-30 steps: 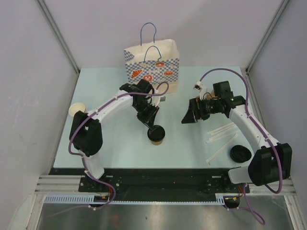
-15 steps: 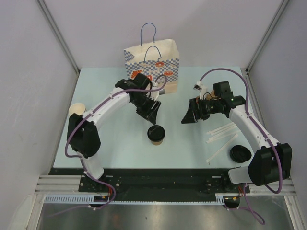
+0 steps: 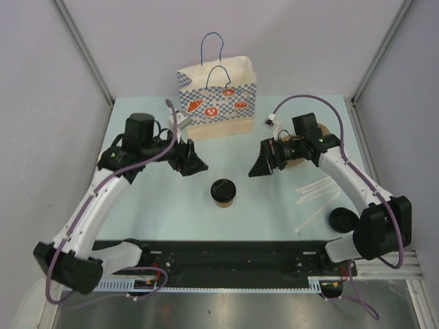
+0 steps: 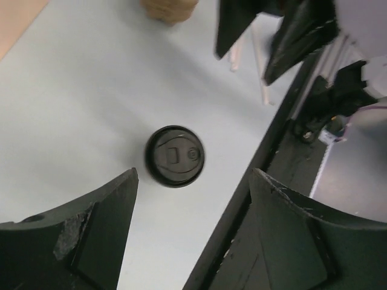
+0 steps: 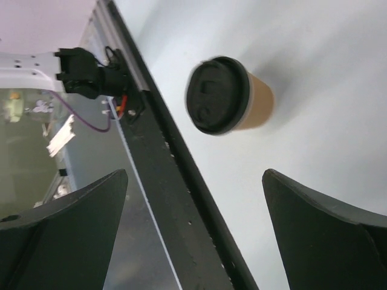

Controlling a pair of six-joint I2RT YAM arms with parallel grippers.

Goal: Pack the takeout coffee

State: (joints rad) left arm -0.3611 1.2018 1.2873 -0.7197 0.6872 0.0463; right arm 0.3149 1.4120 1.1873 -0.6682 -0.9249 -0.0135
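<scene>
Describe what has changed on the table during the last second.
The left gripper drew away from the takeout coffee, swinging to its left, open and empty. The right gripper, also open, shifted slightly toward the centre. The takeout coffee, the paper bag and the loose lid stayed put.

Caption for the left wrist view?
Open left gripper framing the lidded takeout coffee, standing free on the pale table.
</scene>
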